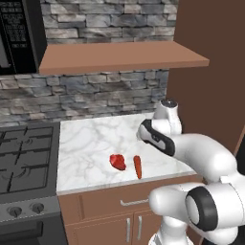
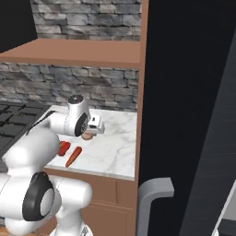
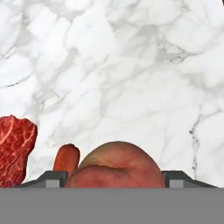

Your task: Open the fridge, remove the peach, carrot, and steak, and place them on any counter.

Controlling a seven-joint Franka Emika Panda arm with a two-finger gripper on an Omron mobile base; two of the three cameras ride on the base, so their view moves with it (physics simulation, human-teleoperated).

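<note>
I am looking down the hand camera at the peach (image 3: pixel 116 165), which is sitting between the two dark finger tips: a round fruit, reddish-pink low down and paling to a yellowish-tan patch across its top. The gripper (image 3: pixel 114 178) is standing wide, one tip on each side of the peach, and I am reading that as open fingers not gripping it, though any contact is hidden at the picture's lower edge. From the right base camera the peach (image 2: pixel 87 136) is showing as a small pinkish ball tucked under the white hand, resting on the white marble counter (image 2: pixel 115 147). The steak (image 1: pixel 117 161) is lying on the marble near the front edge, a glossy red, lumpy, flat-ish piece with pale marbling streaks visible in the hand view. The carrot (image 1: pixel 138 166) is lying just beside it, a short orange-red taper pointing toward the counter's front edge. The two are close but apart. The fridge (image 2: pixel 189 115) is looming near-black to the right of the counter, with a grey bar handle (image 2: pixel 150 203) curving at its lower front.
</note>
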